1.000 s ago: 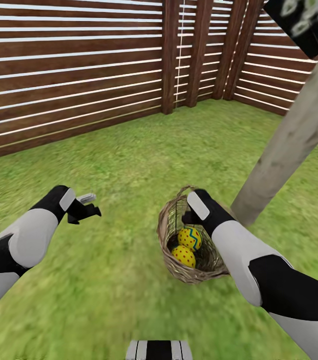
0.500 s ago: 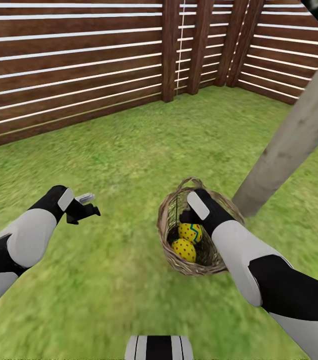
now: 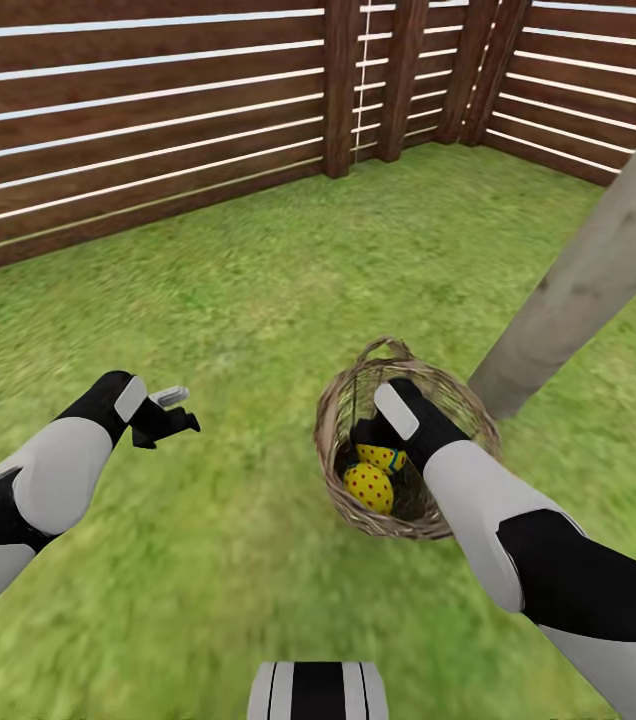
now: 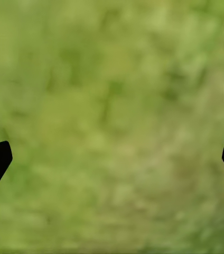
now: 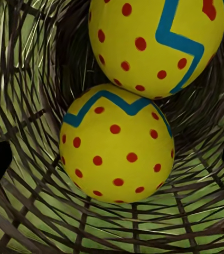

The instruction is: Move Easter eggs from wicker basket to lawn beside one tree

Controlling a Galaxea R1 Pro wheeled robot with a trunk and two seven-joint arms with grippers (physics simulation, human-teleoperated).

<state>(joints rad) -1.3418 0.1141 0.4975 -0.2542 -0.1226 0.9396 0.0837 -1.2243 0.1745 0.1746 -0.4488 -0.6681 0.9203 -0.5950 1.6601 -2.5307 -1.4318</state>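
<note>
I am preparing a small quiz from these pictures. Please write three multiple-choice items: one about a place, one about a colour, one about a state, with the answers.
1. Where is the right pincer?
A. inside the basket
B. on the fence
C. against the trunk

2. What colour are the dots on the eggs?
A. blue
B. red
C. white

3. In what state is the left pincer?
A. shut on an egg
B. shut on the basket
C. open above the lawn

Answers:
1. A: the head view shows it below the rim, above the eggs.
2. B: the right wrist view shows red dots on yellow.
3. C: in the left wrist view its fingers stand far apart, with grass between them.
</note>
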